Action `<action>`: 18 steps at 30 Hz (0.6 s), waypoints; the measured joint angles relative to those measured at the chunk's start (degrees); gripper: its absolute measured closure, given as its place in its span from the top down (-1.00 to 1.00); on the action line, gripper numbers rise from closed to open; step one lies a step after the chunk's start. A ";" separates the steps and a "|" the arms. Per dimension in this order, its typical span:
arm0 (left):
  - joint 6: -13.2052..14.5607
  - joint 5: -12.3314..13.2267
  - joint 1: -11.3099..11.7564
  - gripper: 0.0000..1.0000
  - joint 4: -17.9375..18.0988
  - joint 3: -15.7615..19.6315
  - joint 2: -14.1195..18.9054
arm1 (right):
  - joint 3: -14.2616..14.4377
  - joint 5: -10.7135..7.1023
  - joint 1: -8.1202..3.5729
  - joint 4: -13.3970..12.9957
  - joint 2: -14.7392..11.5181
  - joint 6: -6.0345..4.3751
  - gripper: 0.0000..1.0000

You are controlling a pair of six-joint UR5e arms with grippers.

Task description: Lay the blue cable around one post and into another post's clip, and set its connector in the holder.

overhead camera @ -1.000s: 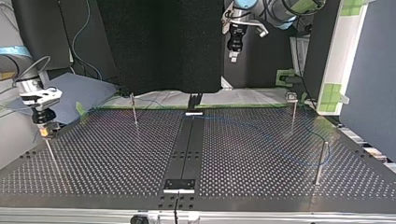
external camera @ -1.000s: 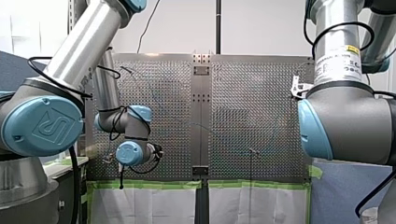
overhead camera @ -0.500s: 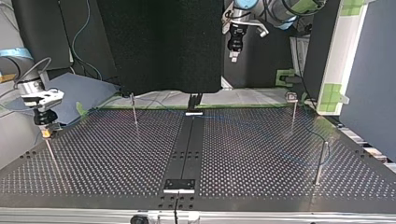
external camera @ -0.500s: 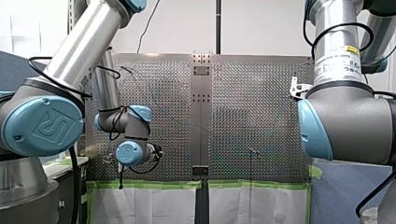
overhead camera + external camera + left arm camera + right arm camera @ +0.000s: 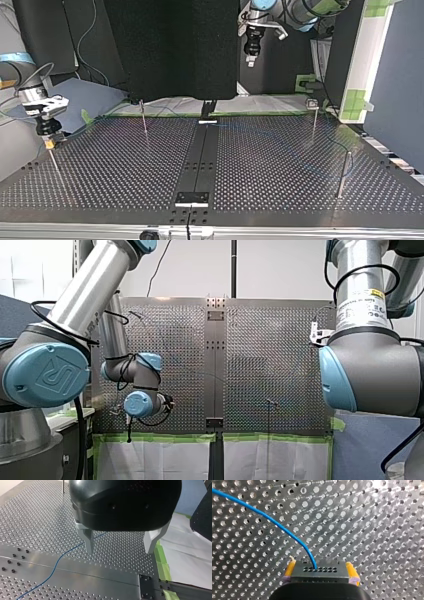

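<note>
While the yellow-padded jaws of my right gripper (image 5: 321, 576) stand closed on the black connector (image 5: 312, 570), the blue cable (image 5: 274, 522) leaves its holed face and curves away above the perforated bench (image 5: 32, 517). The jaws of my left gripper (image 5: 120, 546) hang wide apart, holding nothing, with the cable lying on the bench below them.

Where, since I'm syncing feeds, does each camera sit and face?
Front: behind the arms, facing over the perforated metal table; my left arm, my right arm.
Top: across it, facing them; my left gripper, my right gripper.
Left wrist: above the table; open metal fingers.
Right wrist: over it; yellow-padded fingers clamp a black connector.
Wrist views share the thin blue cable.
</note>
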State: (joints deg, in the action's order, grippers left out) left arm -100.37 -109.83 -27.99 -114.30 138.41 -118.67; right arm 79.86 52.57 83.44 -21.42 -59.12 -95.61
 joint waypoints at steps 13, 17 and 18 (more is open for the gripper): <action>0.00 -0.01 0.41 0.98 -0.42 -0.01 0.02 | -0.08 -0.09 -0.43 -0.75 0.07 0.59 -0.84; 0.00 -0.01 0.58 0.98 -0.64 0.00 0.01 | -0.08 -0.09 -0.41 -0.46 0.20 0.87 -0.84; 0.00 -0.02 0.60 0.98 -0.68 0.00 0.02 | -0.08 -0.09 -0.38 -0.42 0.24 0.95 -0.84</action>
State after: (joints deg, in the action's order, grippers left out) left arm -100.37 -109.84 -27.39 -114.98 138.40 -118.65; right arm 79.78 52.48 83.06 -21.83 -58.88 -94.65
